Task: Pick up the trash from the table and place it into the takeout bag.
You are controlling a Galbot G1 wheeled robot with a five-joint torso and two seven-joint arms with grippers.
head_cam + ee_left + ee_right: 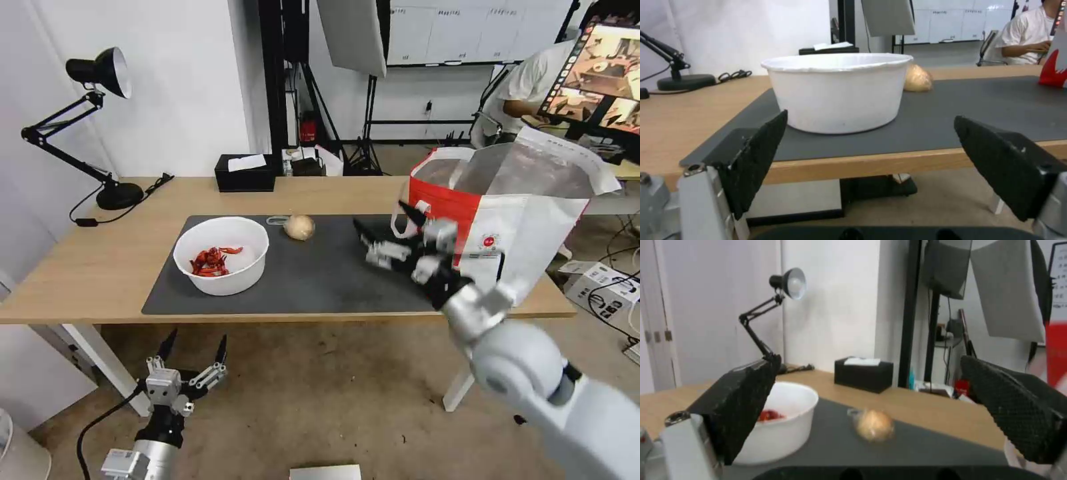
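Observation:
A white bowl (221,257) holding red crayfish shells sits on the left of the dark mat (320,280) on the table (100,267). A beige ball (299,227) lies to the right of it near the mat's far edge. The red-and-white takeout bag (507,220) stands open at the table's right end. My right gripper (378,212) hovers open over the mat just left of the bag, empty, facing the ball (873,425) and the bowl (782,426). My left gripper (197,335) hangs open just off the table's front edge, level with the bowl (840,93).
A black tissue box (245,173) stands at the table's back edge, and a black desk lamp (100,120) with its cable stands at the back left. A small clear item (277,220) lies beside the ball. Cables and boxes (607,287) lie on the floor at the right.

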